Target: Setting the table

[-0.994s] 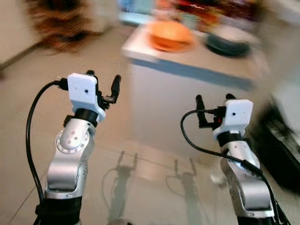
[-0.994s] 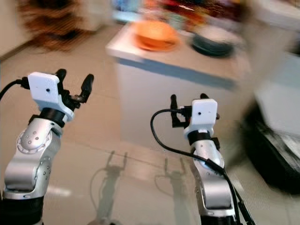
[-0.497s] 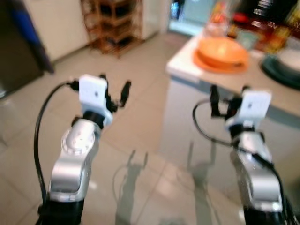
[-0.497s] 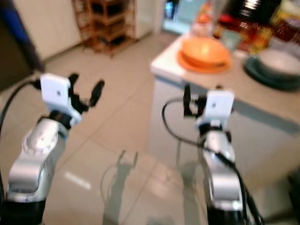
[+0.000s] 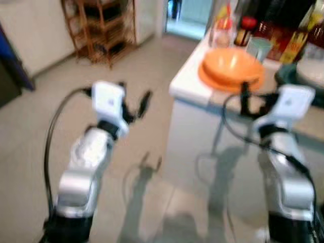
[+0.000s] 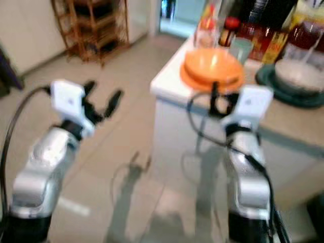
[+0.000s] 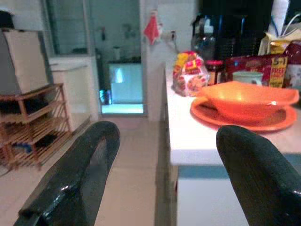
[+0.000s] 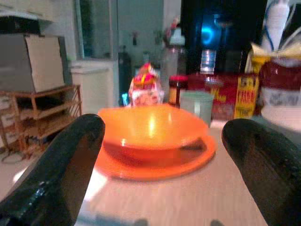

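text check | I read only a "5+1 FREE" on the red packet (image 7: 253, 66) at upper right of the left wrist view | other packet and jar labels too blurred for me to read

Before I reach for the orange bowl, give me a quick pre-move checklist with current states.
1. Right gripper open: ok.
2. Left gripper open, holding nothing: ok.
3. Orange bowl between the right fingers' line of sight: ok.
4. Bowl sits on the orange plate: ok.
5. Mug behind the bowl, apart from it: ok.
6. Head views sharp enough to judge the gap to the counter: not ok, blurred.
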Robot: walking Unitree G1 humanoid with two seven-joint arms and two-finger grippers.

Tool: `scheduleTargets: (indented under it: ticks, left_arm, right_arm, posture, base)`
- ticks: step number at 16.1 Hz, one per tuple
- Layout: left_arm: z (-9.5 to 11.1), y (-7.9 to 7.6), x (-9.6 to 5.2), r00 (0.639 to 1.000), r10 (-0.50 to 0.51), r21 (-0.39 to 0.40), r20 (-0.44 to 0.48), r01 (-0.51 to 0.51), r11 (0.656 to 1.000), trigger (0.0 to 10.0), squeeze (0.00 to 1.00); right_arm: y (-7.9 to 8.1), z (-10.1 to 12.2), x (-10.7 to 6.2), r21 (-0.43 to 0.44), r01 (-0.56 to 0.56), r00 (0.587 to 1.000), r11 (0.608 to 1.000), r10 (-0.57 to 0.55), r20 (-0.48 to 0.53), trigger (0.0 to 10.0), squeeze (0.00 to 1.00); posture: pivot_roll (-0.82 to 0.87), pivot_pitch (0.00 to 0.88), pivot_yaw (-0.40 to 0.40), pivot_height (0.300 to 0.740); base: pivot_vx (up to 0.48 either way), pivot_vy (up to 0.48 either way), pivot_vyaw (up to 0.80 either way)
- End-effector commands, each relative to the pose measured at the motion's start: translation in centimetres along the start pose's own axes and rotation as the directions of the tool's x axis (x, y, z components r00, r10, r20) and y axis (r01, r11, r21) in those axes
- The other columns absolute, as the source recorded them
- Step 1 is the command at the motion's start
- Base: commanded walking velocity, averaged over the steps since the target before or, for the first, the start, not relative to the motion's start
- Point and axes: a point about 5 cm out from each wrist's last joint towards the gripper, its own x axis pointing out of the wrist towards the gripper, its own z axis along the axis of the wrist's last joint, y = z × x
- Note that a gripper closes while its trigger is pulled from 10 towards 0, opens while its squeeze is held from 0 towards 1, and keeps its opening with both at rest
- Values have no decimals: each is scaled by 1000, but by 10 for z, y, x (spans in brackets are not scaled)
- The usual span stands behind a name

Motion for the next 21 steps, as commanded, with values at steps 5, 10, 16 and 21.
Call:
scheduleTargets:
  ticks: [5,10,16,21]
  left_arm:
    - [2,0,-2,1000,-22,-2,2,22,1000,10000,0]
    - [3,0,-3,1000,-30,-4,0,30,1000,10000,0]
    - [7,2,-4,999,-34,-12,26,35,999,10000,0]
    - [16,2,-7,989,-123,2,80,123,992,10000,0]
  right_arm:
    - [5,6,-1,67,-14,1000,998,15,-11,10000,0]
    - [5,10,-3,71,-15,1000,997,15,-5,10000,0]
    - [3,6,2,155,-67,990,986,85,-115,10000,722]
    - [-3,6,19,355,-73,970,932,149,-192,10000,1000]
  posture:
    - [82,28,-42,740]
    - [82,29,-43,740]
    - [88,20,-47,740]
    - [97,4,-51,740]
  base:
    - [390,0,-430]
    - [370,0,-744]
    - [116,0,-71]
    - [0,0,0]
